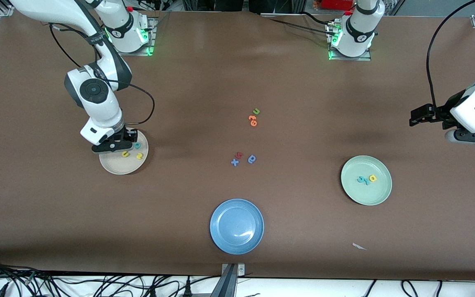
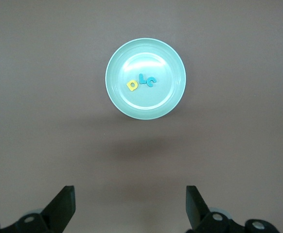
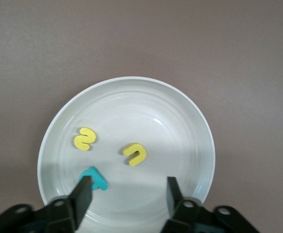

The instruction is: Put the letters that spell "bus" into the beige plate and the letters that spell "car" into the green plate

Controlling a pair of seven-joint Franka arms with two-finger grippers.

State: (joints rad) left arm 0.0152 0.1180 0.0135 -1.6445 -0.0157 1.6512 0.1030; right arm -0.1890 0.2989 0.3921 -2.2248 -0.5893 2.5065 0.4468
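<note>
The beige plate [image 1: 116, 169] [image 3: 190, 121] lies toward the right arm's end of the table. In it lie the teal b [image 1: 137, 145] [image 3: 95, 177], the yellow s [image 1: 139, 156] [image 3: 84, 139] and the yellow u [image 1: 125, 154] [image 3: 135, 154]. My right gripper [image 1: 117, 145] [image 3: 128, 183] hangs low over this plate, open and empty, with the b just beside one finger. The green plate [image 1: 353, 194] [image 2: 122, 58] holds the yellow a [image 1: 372, 178] [image 2: 132, 85], the teal r [image 1: 365, 180] [image 2: 141, 79] and the teal c [image 1: 360, 179] [image 2: 150, 82]. My left gripper [image 1: 415, 117] [image 2: 131, 194] waits open over bare table at the left arm's end.
A blue plate [image 1: 221, 214] lies empty near the front edge. Mid-table lie a green u [image 1: 256, 111], orange letters [image 1: 253, 120], a red letter [image 1: 239, 155], a blue x [image 1: 234, 162] and a blue round letter [image 1: 252, 159]. A white scrap [image 1: 358, 246] lies nearer the camera than the green plate.
</note>
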